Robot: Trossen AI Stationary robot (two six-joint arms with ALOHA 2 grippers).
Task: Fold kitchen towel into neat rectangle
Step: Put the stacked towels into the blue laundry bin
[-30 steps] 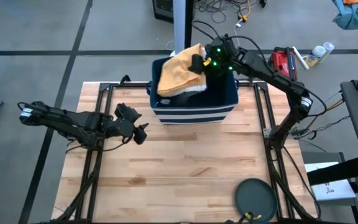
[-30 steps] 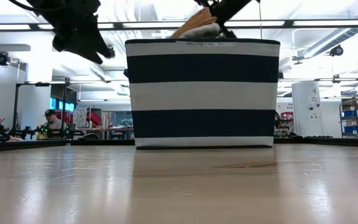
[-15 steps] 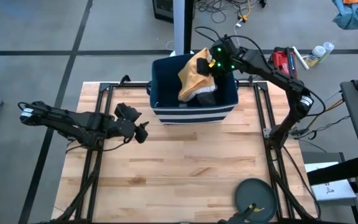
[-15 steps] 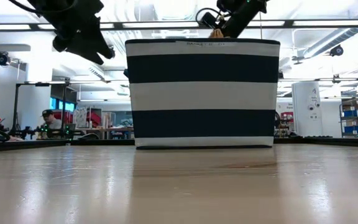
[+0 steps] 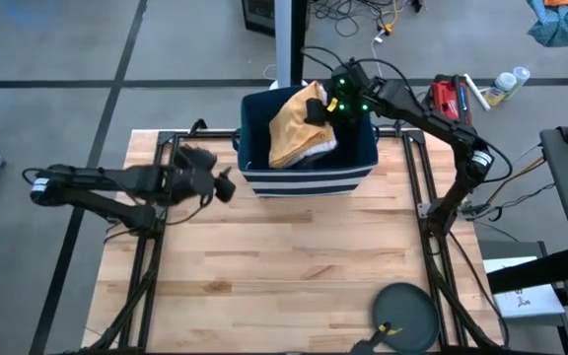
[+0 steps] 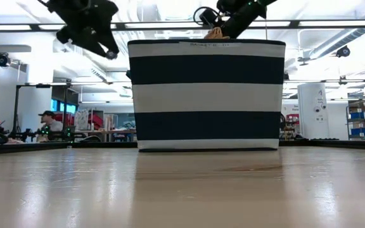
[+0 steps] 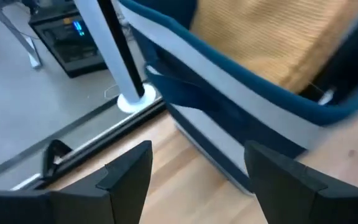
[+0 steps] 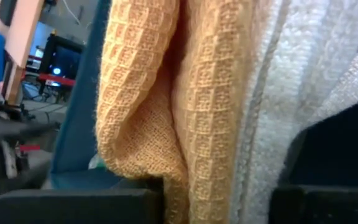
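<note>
Basket [image 5: 309,168], navy with white stripes, sits at the table's far edge holding a yellow waffle-weave towel [image 5: 292,133] bunched over something white, the right gripper [image 5: 319,108] pinching the towel above its rim while the left gripper [image 5: 223,183] hangs partly open and empty beside it.

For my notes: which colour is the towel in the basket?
Yellow-orange towel, seen best in the right wrist view.

Yellow waffle-weave kitchen towel [image 5: 289,130] hangs bunched over the striped basket [image 5: 309,176]; white cloth beneath it.
</note>
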